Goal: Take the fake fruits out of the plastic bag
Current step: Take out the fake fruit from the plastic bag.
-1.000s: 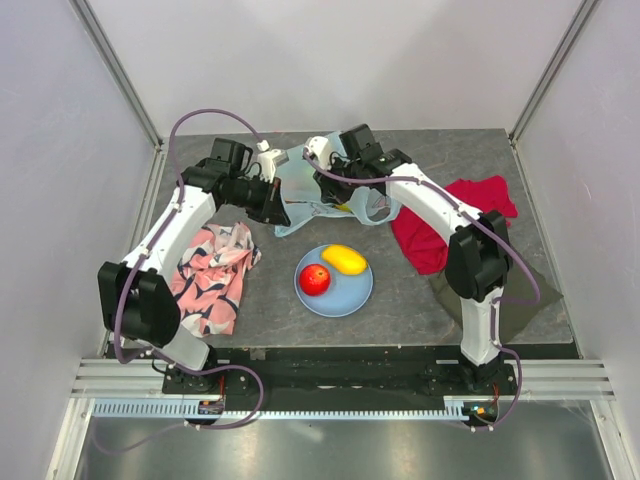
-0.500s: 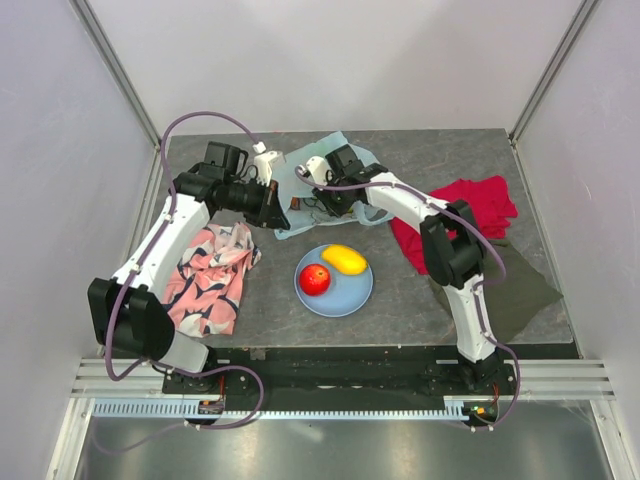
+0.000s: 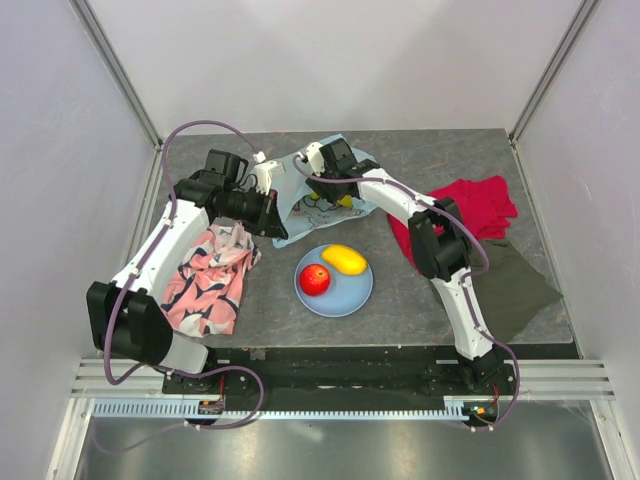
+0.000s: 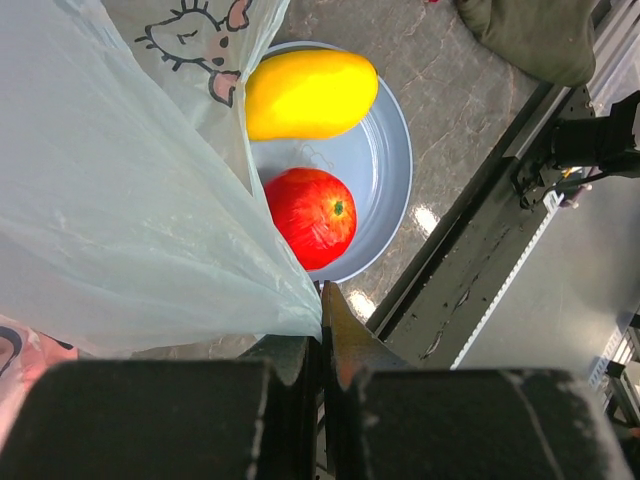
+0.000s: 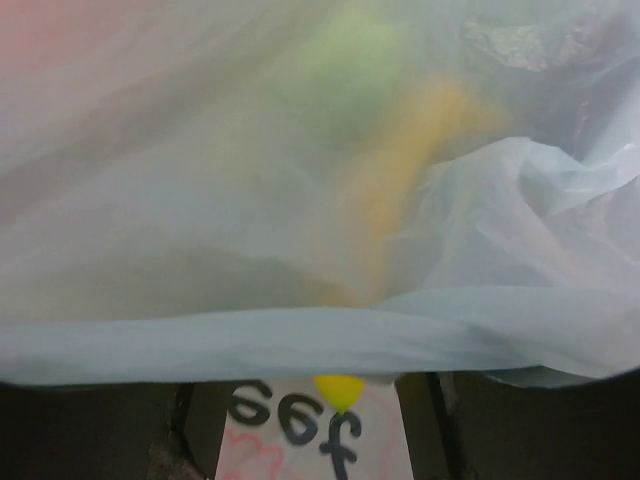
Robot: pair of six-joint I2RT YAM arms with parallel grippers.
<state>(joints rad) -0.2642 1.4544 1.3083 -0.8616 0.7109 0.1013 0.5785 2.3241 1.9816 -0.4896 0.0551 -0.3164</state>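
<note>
White walls enclose the grey tabletop, which carries three cloths: a pink patterned cloth, a red cloth and a dark olive cloth. One thin translucent pale-blue plastic bag lies at rear centre. The right wrist view shows a green blur and a yellow blur inside it, with the right gripper spread. The left wrist view shows the left gripper pinching the bag's edge. One round light-blue plate holds two fruits: a glossy red apple and a yellow oval fruit.

2 white arms, black joints, purple cables

thin crinkly translucent plastic bag, glossy fruits
</note>
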